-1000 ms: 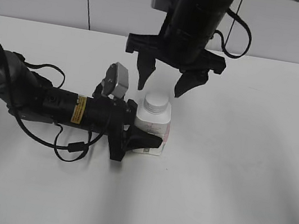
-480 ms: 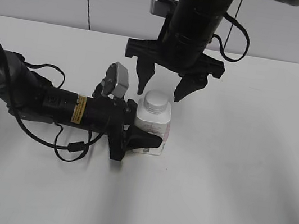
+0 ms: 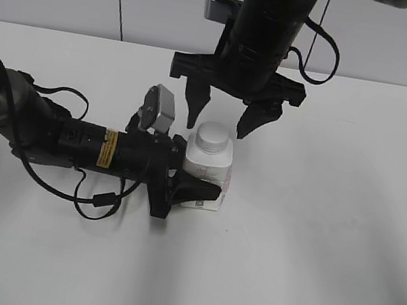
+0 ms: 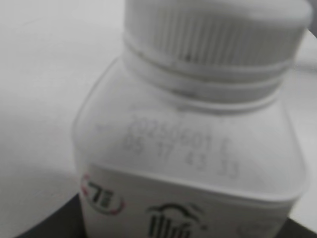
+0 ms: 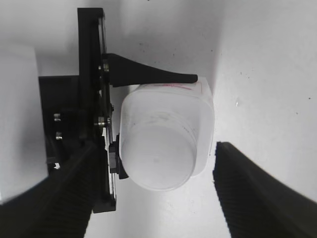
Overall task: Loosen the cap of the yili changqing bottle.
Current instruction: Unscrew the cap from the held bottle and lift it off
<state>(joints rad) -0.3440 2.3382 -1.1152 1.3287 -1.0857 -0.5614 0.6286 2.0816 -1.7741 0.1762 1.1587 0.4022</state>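
Note:
The yili changqing bottle (image 3: pixel 208 175) stands upright on the white table, its pink-and-white label facing the front. Its white cap (image 3: pixel 213 137) is on the neck. My left gripper (image 3: pixel 199 172) reaches in from the left, lying low, and is shut on the bottle's body; one black finger (image 3: pixel 199 190) crosses the label. In the left wrist view the bottle (image 4: pixel 188 163) and its ribbed cap (image 4: pixel 213 34) fill the frame. My right gripper (image 3: pixel 220 123) hangs open just above the cap. In the right wrist view its fingers (image 5: pixel 262 193) stand wide on either side of the cap (image 5: pixel 158 158), touching nothing.
The white table (image 3: pixel 311 255) spreads out on every side with nothing else on it. The left arm and its looping cable (image 3: pixel 99 202) lie across the left half. A grey wall stands behind.
The right gripper has come down a little toward the cap, still open. The left gripper and the bottle have not moved.

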